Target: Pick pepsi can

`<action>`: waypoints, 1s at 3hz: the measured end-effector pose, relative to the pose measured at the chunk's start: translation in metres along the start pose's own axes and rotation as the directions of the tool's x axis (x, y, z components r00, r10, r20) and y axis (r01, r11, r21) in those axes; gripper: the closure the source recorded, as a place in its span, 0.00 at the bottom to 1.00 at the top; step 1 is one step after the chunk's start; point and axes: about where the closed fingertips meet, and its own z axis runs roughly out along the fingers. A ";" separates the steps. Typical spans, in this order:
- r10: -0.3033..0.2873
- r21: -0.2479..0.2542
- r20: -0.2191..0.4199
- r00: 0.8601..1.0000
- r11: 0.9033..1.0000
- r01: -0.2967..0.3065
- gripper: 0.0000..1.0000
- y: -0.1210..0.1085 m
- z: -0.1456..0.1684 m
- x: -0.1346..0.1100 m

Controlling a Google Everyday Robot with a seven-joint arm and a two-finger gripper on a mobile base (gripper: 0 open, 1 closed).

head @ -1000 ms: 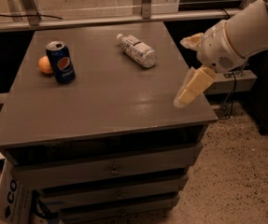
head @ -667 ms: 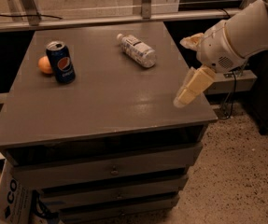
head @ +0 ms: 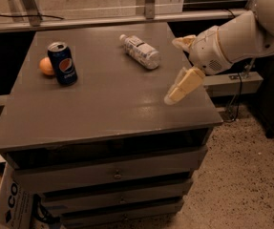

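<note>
quick count: one can, one orange, one bottle, all on one table. one gripper over the table's right edge, two fingers spread apart.

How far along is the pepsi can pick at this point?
Done: nothing yet. The pepsi can stands upright at the left of the table, beside a small orange fruit. In hand: the gripper hovers open and empty over the table's right side, on the far side of the lying plastic bottle from the can. Left: reach across, close on the can, lift.
</note>
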 end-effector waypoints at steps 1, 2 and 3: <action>-0.007 0.020 0.097 0.995 1.000 0.005 0.00 -0.018 0.032 -0.014; 0.006 0.014 0.185 0.983 1.000 -0.009 0.00 -0.027 0.065 -0.032; 0.014 0.009 0.230 0.973 1.000 -0.016 0.00 -0.032 0.083 -0.041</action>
